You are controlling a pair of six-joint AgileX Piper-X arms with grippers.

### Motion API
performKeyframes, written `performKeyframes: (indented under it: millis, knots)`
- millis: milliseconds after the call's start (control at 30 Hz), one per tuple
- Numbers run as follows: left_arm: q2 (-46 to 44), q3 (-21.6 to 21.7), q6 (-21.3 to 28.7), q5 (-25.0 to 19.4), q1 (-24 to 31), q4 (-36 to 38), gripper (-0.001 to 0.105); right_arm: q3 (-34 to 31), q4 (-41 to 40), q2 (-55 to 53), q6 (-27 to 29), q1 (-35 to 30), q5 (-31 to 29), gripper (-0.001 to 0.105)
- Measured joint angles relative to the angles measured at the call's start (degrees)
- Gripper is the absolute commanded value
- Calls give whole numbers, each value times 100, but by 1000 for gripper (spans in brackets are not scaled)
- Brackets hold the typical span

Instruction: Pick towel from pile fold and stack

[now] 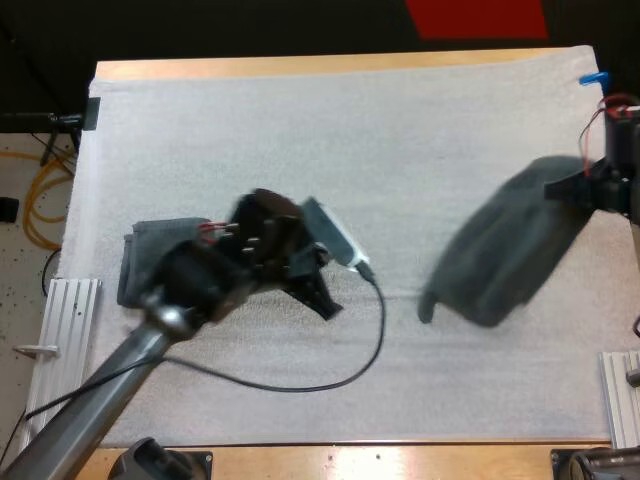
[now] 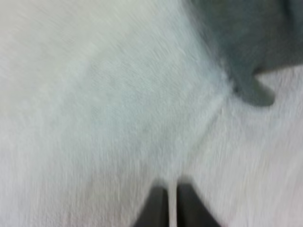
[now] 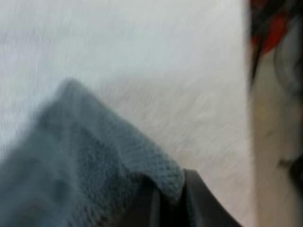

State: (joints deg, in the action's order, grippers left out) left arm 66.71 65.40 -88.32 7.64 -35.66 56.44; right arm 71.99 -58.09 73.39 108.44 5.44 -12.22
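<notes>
While a towel (image 1: pixel 505 255) is clamped by the right gripper (image 3: pixel 169 201) over the right of the mat (image 1: pixel 300 130), the pick is judged underway. The left gripper (image 2: pixel 171 194), seemingly closed on nothing, is held beside the folded stack (image 1: pixel 150 260). Laying flat is called for next.

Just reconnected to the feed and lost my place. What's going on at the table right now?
The right end effector is shut on the edge of a dark grey-green towel, which spreads loose and unfolded over the right side of the white mat. The left end effector is closed on nothing and sits over the middle of the mat, just right of a folded stack. The held towel is not yet folded or stacked.
</notes>
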Motion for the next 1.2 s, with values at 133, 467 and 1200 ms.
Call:
performKeyframes:
  millis: [133, 467, 1200]
  knots:
    - [-726, 0, 0, 704, 447, -83, 2, 552, -71, -223, 57, 105, -57, 0]
    - [-1929, 0, -34, 1006, 765, -349, 56, 1098, -339, -115, -351, 1970, 305, 0]
    - [-2432, 0, -262, -119, 765, 234, 57, 825, 652, 1936, -1663, 4617, 2545, 41]
